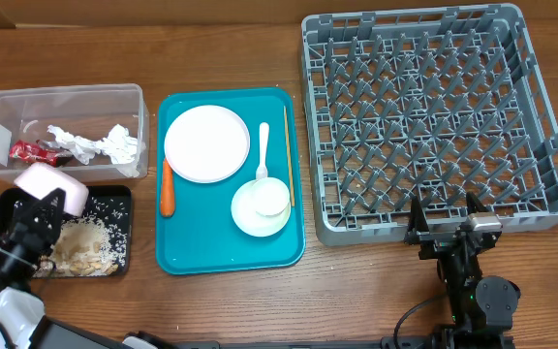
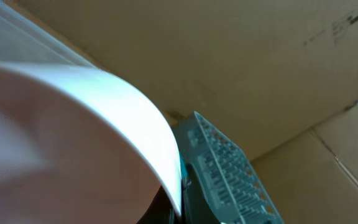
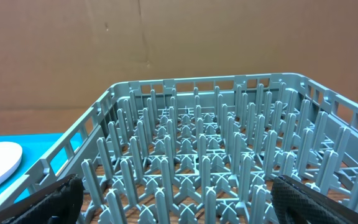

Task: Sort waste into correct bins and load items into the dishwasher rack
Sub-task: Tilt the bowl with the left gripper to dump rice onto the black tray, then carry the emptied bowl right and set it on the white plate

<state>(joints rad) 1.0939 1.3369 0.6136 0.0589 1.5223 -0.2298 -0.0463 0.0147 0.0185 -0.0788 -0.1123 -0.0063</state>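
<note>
Tightly, left gripper (image 1: 45, 206) clamped a smooth pale pink bowl (image 1: 54, 182) over a shallow black tray (image 1: 116, 200).
Right gripper (image 1: 446, 221) gaped by the pegged grey plastic crate (image 1: 424, 107).

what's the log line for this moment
left claw: shut on pink bowl over black tray | right claw: open by rack
</note>
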